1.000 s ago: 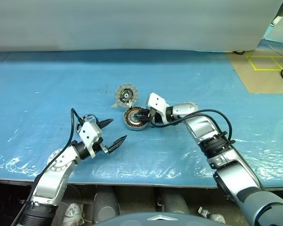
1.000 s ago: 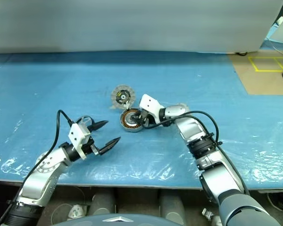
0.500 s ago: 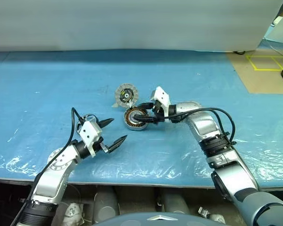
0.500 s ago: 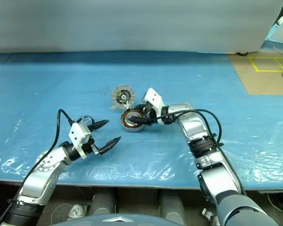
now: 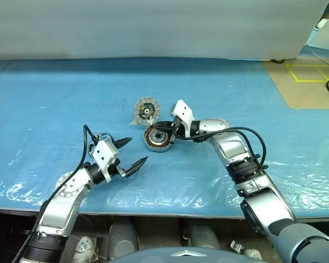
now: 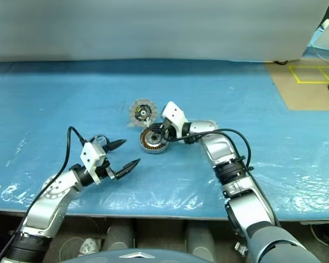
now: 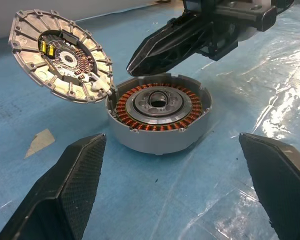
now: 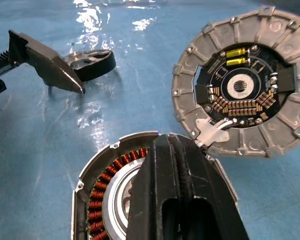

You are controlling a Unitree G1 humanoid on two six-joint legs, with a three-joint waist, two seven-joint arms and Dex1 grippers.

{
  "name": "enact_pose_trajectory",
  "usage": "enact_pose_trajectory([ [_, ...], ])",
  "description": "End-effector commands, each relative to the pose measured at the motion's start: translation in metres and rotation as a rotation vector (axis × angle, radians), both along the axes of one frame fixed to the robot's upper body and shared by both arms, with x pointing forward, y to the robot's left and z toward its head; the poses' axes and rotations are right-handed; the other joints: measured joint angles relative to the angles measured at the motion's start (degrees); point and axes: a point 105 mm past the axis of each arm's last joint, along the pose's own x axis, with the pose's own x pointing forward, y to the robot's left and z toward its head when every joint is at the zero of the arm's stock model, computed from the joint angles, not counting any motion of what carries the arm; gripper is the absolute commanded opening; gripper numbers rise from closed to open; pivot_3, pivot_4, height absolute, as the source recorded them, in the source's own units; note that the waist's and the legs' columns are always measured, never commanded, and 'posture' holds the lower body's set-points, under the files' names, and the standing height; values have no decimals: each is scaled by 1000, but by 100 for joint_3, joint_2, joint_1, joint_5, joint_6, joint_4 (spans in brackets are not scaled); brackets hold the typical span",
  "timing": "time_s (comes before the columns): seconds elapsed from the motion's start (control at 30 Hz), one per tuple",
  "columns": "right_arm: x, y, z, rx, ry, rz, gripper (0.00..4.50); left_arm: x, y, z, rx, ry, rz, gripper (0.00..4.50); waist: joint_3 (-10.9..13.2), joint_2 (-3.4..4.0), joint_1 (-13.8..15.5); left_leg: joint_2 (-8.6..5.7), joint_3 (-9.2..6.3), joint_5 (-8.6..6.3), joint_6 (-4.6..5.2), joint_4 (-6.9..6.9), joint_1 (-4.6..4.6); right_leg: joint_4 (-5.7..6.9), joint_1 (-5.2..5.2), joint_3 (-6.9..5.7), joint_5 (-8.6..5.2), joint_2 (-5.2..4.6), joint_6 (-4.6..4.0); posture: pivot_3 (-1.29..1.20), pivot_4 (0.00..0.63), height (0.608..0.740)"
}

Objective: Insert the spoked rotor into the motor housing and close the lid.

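Observation:
The stator winding (image 7: 126, 109), a copper-brown ring around a silver hub, lies inside the grey motor housing (image 7: 157, 141) at the middle of the blue table. The lid (image 5: 146, 111), a round grey ribbed disc with a circuit board on its inner face, stands tilted open at the housing's far rim. My right gripper (image 5: 160, 127) is shut with nothing in it. Its tips hover over the housing's far edge, close to the lid's white hinge clip (image 8: 212, 132). My left gripper (image 5: 138, 150) is open in front of the housing and apart from it, with one finger (image 7: 65, 195) on each side.
The table (image 5: 55, 98) is covered in wrinkled blue plastic sheet, and its front edge runs beneath my arms. A small scrap of tape (image 7: 42, 141) lies beside the lid. Brown floor with yellow tape lines (image 5: 310, 74) shows at the back right.
My right gripper's fingers have closed, and its wrist has turned slightly above the housing. The rotor stays by the left gripper, outside the housing. The left arm has kept still.

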Motion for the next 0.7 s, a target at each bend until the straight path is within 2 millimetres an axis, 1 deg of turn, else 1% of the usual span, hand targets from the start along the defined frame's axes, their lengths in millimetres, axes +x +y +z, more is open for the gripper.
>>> enact_pose_trajectory([
  [0.03, 0, 1, -2, -29, -27, 3, 13, 0, 0, 9, 3, -43, -4, 4500, 0, 0, 0, 0, 0, 0, 0, 0, 0, 0, 0, 0, 0, 0, 0, 0, 150, 740],
  [0.23, 6, -10, -17, -127, -39, -28, 13, 1, -1, 10, 1, -47, -3, 4500, 0, 0, 1, 0, 0, 0, 0, 0, 0, 0, 0, 0, 0, 0, 0, 0, 150, 740],
  [0.4, 10, -16, -21, -158, -50, -54, 13, 1, -1, 11, -1, -49, -3, 4500, -4, 0, 0, 0, 0, 0, 0, 0, 7, 5, 5, 0, 0, 0, 0, 0, 150, 740],
  [0.53, 4, -14, -25, -179, -50, -5, 13, 2, -2, 11, -1, -49, -4, 4500, -15, 1, 0, -1, 0, 0, 0, 1, 10, 5, 7, 0, 0, 0, 0, 0, 150, 740],
  [0.63, -11, -2, -18, -104, -25, 78, 13, 2, -2, 11, -1, -49, -7, 4500, -22, -1, 0, 0, 0, 0, 0, 1, 9, 2, 7, 0, 0, 0, 0, 0, 150, 740],
  [0.7, -16, 0, -20, -110, -13, 94, 13, 2, -2, 11, -1, -48, -7, 4500, -22, -1, -6, 1, 0, 0, 0, -1, 7, -1, 6, 0, 0, 0, 0, 0, 150, 740],
])
